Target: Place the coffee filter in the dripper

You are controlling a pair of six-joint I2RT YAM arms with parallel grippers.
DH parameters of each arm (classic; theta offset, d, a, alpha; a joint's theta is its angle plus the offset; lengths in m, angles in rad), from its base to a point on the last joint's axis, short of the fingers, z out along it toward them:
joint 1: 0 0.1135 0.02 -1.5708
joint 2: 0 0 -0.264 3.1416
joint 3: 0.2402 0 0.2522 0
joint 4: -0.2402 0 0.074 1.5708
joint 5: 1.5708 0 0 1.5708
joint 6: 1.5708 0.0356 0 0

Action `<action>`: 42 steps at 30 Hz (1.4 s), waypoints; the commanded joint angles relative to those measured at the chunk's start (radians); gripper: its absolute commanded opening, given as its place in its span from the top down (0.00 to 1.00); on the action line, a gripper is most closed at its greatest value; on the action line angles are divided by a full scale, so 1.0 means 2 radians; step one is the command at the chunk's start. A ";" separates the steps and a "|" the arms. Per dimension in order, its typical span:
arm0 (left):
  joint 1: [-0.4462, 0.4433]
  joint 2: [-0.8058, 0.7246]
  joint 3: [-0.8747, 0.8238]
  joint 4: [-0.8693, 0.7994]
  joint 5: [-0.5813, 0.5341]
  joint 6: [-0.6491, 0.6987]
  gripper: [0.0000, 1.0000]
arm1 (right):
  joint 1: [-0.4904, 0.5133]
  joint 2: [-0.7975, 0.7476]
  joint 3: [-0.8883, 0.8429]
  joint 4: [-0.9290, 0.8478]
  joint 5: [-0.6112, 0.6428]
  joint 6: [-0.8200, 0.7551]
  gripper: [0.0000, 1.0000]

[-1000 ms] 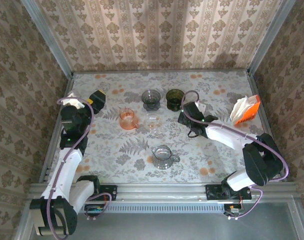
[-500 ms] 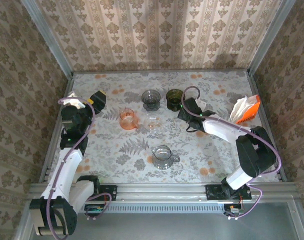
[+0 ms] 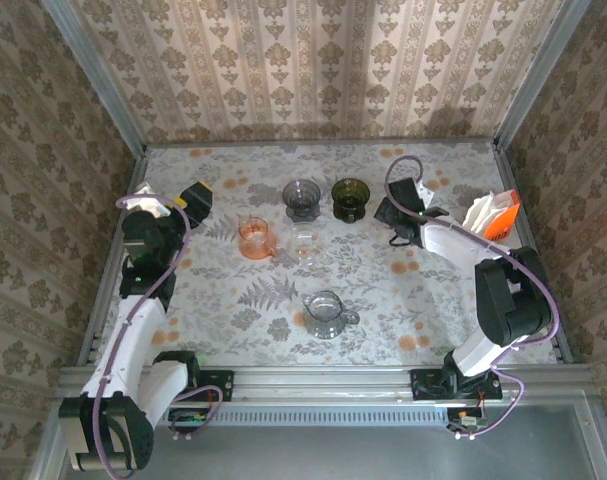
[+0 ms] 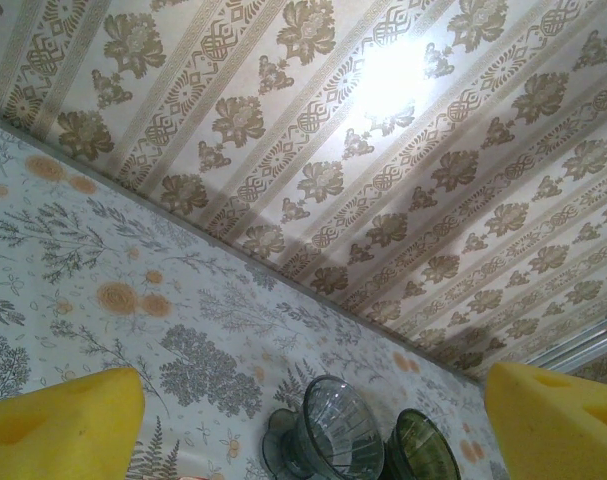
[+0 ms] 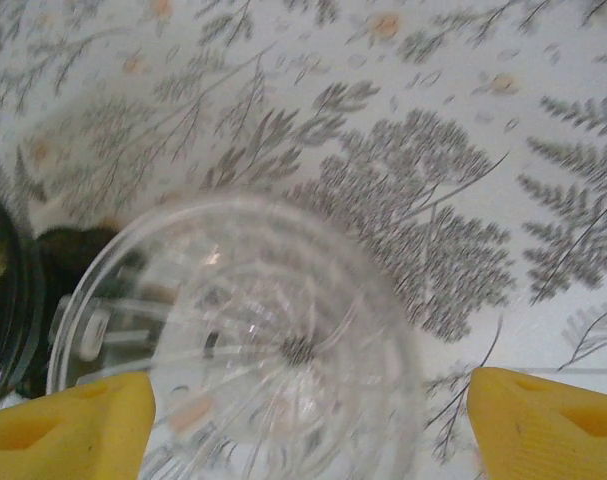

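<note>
The coffee filters (image 3: 480,214) are white papers standing in an orange box (image 3: 501,226) at the right edge of the table. Several drippers stand mid-table: grey (image 3: 303,197), dark green (image 3: 349,196), orange (image 3: 255,238), clear (image 3: 305,243), and a grey one with a handle (image 3: 326,313) nearer the front. My right gripper (image 3: 386,212) is open between the green dripper and the filter box, holding nothing. In its blurred wrist view the clear dripper (image 5: 253,340) lies ahead of the open gripper (image 5: 308,405). My left gripper (image 3: 195,198) hangs open at the back left.
In the left wrist view the grey dripper (image 4: 335,432) and the green dripper (image 4: 423,455) stand ahead of the open gripper (image 4: 313,405), with the patterned back wall (image 4: 383,150) behind them. Patterned walls close in the table on three sides.
My right gripper has swung back and to the right, away from the clear dripper and nearer the filter box. The left arm and all drippers have stayed put.
</note>
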 commanded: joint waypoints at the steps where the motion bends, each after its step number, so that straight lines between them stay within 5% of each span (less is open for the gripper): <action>1: -0.004 0.003 0.000 0.004 0.003 0.007 0.10 | -0.019 -0.008 0.014 -0.007 -0.004 -0.026 0.17; 9: -0.005 0.005 -0.003 0.006 0.003 0.006 0.10 | 0.032 -0.073 -0.020 0.010 -0.079 -0.021 0.18; 20: -0.006 0.006 -0.004 -0.005 -0.002 0.011 0.09 | 0.106 -0.018 -0.005 0.006 -0.122 0.028 0.18; 31: -0.005 0.004 -0.003 -0.012 -0.003 0.014 0.09 | 0.088 0.051 0.036 0.026 -0.095 0.025 0.18; 42: -0.006 0.002 -0.004 -0.012 -0.001 0.019 0.09 | 0.018 0.024 0.010 0.031 -0.054 0.002 0.18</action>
